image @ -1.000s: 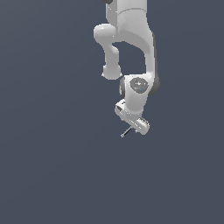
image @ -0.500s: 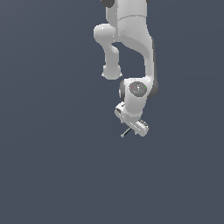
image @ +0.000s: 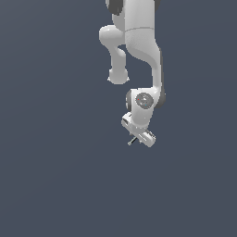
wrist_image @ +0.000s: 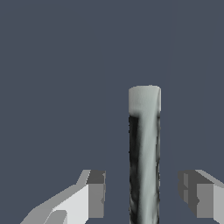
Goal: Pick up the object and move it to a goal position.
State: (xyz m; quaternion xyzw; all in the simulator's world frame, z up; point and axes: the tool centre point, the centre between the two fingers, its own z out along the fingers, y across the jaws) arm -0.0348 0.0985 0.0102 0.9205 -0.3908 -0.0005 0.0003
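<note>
The object is a thin grey rod with black streaks and a pale end (wrist_image: pixel 144 148). In the wrist view it lies between my two fingers (wrist_image: pixel 96 192), with a clear gap on each side. My gripper (wrist_image: pixel 142 194) is open around it and does not touch it. In the exterior view the rod (image: pixel 132 141) pokes out as a short dark stick at the lower edge of the gripper (image: pixel 140 135), which hangs low on the white arm (image: pixel 139 41) and hides most of the rod.
A plain dark grey-blue surface (image: pixel 55 176) fills both views. No other objects, edges or goal marker show.
The wrist has sunk a little and the upper arm has shifted slightly. The gripper and the rod stay at almost the same spot in the exterior view.
</note>
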